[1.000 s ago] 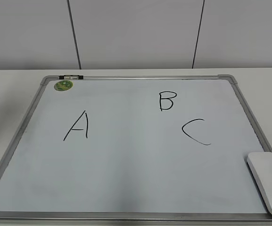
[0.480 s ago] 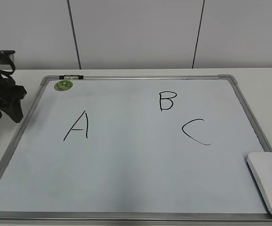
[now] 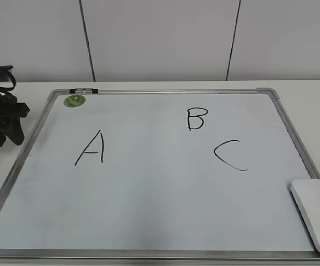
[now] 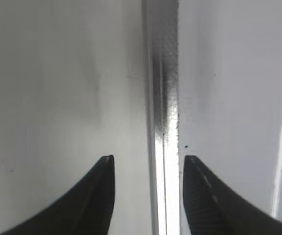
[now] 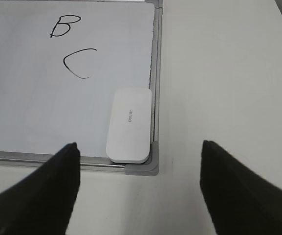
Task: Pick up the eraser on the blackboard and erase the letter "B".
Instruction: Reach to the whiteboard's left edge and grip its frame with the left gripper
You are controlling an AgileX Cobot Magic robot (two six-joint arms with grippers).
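Note:
The blackboard [image 3: 148, 205] is a white board with a grey frame, lying flat on the table. The black letter "B" [image 3: 196, 119] is near its top middle, between "A" [image 3: 90, 148] and "C" [image 3: 230, 155]. The white eraser [image 3: 316, 213] lies at the board's near right corner. In the right wrist view the eraser [image 5: 129, 124] sits just ahead of my open, empty right gripper [image 5: 140, 161], with the letter "B" [image 5: 65, 26] farther up. My left gripper [image 3: 1, 124] hovers at the board's left edge; in the left wrist view it [image 4: 148, 164] is open, straddling the frame [image 4: 162, 98].
A round green sticker [image 3: 75, 100] and a small clip [image 3: 84, 90] sit at the board's top left. White table [image 5: 228, 73] surrounds the board. A grey wall stands behind.
My left arm has come into the exterior view from the left and now sits beside the board's left frame. The eraser and letters have not moved.

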